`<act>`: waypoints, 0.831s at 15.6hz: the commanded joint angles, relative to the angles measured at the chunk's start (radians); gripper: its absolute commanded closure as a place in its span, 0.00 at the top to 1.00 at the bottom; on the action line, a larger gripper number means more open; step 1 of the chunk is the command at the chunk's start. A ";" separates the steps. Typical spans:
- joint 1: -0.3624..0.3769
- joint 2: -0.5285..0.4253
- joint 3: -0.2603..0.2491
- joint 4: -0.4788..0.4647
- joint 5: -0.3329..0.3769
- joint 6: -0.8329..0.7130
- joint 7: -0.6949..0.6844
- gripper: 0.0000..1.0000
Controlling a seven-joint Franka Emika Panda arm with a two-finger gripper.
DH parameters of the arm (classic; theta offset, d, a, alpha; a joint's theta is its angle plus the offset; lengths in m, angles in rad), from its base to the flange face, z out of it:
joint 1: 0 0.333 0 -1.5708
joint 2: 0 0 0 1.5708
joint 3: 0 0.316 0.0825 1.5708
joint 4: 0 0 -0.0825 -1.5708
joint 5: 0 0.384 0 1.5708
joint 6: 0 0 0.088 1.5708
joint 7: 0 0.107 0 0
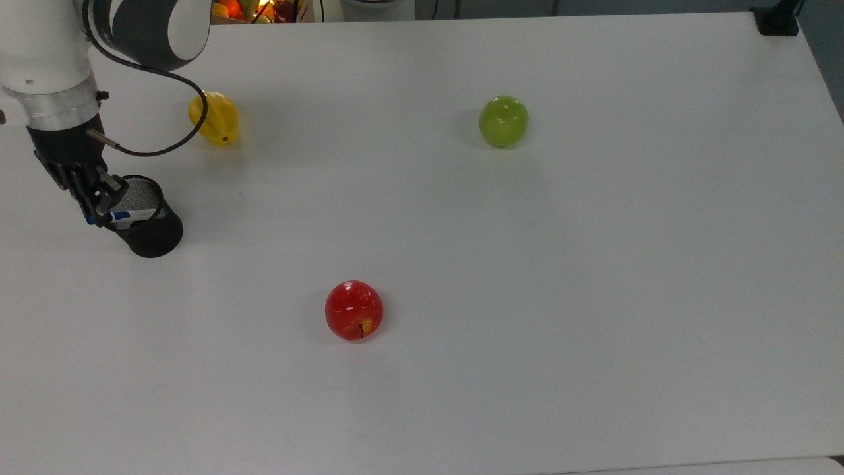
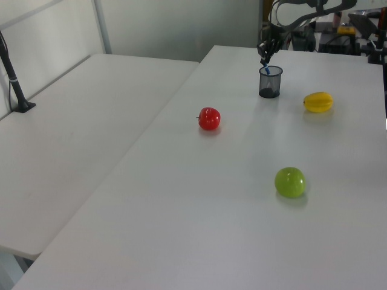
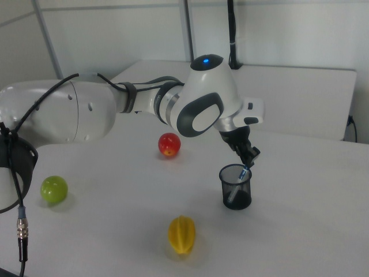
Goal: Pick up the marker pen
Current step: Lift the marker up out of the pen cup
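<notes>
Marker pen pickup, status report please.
Gripper shut on marker pen. Pen stands in black mesh cup, not lifted out. Nothing blocking.

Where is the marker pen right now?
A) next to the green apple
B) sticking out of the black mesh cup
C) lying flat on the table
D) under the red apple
B: the marker pen leans in the black mesh cup, its blue top at the gripper.

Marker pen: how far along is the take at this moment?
Done: the gripper has reached the marker pen and is shut on its upper end at the rim of the black mesh cup. In hand: the grasp. Left: the lift, since most of the pen's barrel sits inside the cup in the right view.
</notes>
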 commanded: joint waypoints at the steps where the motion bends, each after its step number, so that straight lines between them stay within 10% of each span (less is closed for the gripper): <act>1: 0.005 -0.018 -0.006 0.009 -0.016 0.018 0.027 0.09; 13: 0.004 -0.276 -0.012 -0.077 0.081 -0.057 0.031 0.09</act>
